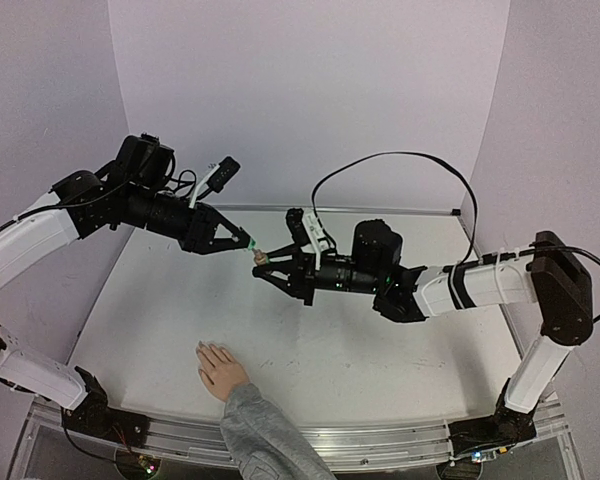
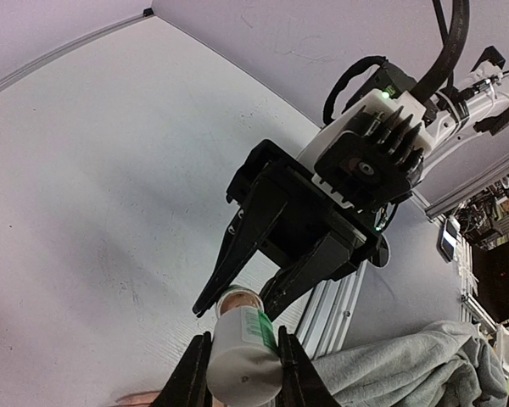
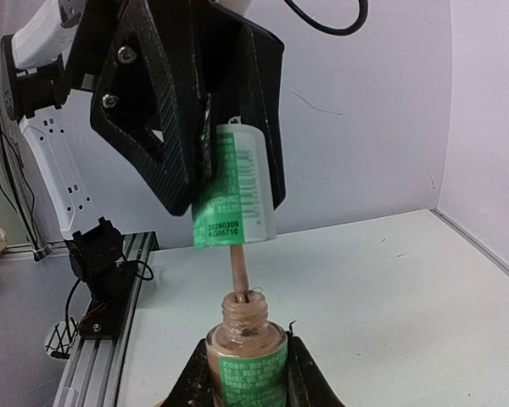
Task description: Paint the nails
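A flesh-coloured hand (image 1: 220,368) with a grey knit sleeve (image 1: 265,435) lies palm down at the table's near edge; its pale nails (image 1: 202,347) are too small to judge. My left gripper (image 1: 242,240) is shut on a white cap (image 2: 242,343) with a green label, which carries a brush stem (image 3: 237,267). My right gripper (image 1: 267,266) is shut on a small bottle (image 3: 246,360) of tan polish. The two meet in mid-air above the table's middle, and the stem's tip sits in the bottle's open neck. The sleeve also shows in the left wrist view (image 2: 407,365).
The white table (image 1: 380,340) has pale walls on three sides. An aluminium rail (image 1: 380,440) runs along the near edge. A black cable (image 1: 400,158) loops above the right arm.
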### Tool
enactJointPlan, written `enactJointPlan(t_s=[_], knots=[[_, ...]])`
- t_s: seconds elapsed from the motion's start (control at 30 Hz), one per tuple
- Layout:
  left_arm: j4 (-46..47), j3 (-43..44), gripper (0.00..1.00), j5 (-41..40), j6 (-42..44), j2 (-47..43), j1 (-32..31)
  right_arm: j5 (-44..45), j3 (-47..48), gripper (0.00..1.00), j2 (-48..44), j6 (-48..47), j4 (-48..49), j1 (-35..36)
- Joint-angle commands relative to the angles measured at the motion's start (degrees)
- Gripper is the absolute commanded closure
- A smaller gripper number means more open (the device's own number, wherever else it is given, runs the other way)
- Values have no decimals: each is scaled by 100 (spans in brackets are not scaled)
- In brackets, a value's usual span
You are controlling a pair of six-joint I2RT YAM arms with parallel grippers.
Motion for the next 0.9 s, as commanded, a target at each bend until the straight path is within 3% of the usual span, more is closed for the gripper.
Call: enactJointPlan(t_s=[0.0,0.43,0.53,0.6,0.73,0.87], knots=[[195,5,100,106,143,-30,-17,-155,345,100,-6,-1,441,50],[48,21,100,106,46,185,-16,-69,521,100,34,-58,372,96],[-129,110,100,-86,-48,255,-17,354,544,100,15,-67,352,125],[-399,239,100,-353,-183,361,-18,974,585,100,-7,-170,231,199],[-974,553,100,-1057,-767,723,-17,3245,695,100,9,-738,251,596],[-1013,538,100,-1436,-1300,904,-17,4885,1171,100,309,-1012,397,840]])
